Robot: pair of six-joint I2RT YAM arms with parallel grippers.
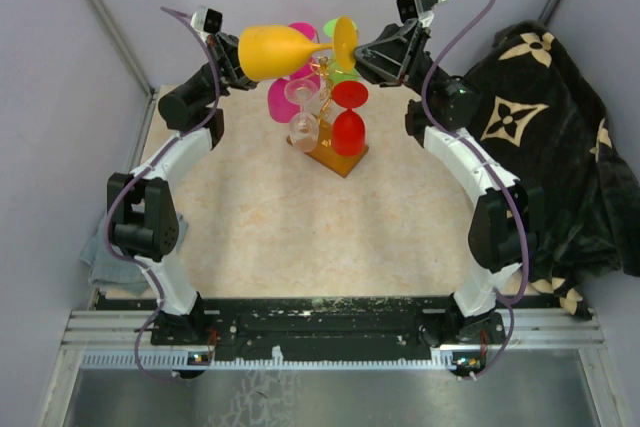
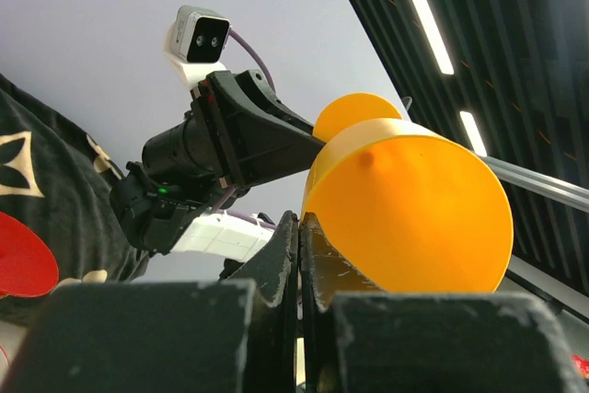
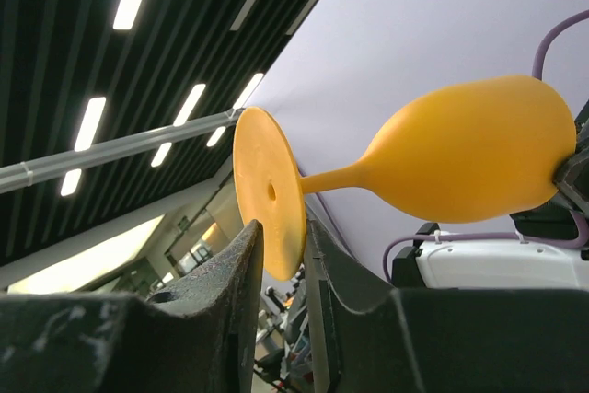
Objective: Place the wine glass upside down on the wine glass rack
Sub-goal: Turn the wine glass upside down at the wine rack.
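An orange wine glass [image 1: 275, 52] hangs on its side in the air above the wine glass rack [image 1: 335, 159], a gold wire stand on a wooden base. My left gripper [image 1: 240, 59] is shut on the rim of the bowl [image 2: 414, 209], its fingers [image 2: 300, 223] pinched together. My right gripper [image 1: 362, 51] is open, with its jaws on either side of the glass's flat foot [image 3: 269, 195]. One finger touches the foot and the other stands a small gap off [image 3: 282, 232].
Pink [image 1: 288, 97], red [image 1: 348, 127], green and clear [image 1: 302, 117] glasses hang on the rack. A black blanket with gold flowers [image 1: 545, 117] lies at the right. A grey cloth [image 1: 100, 259] sits at the table's left edge.
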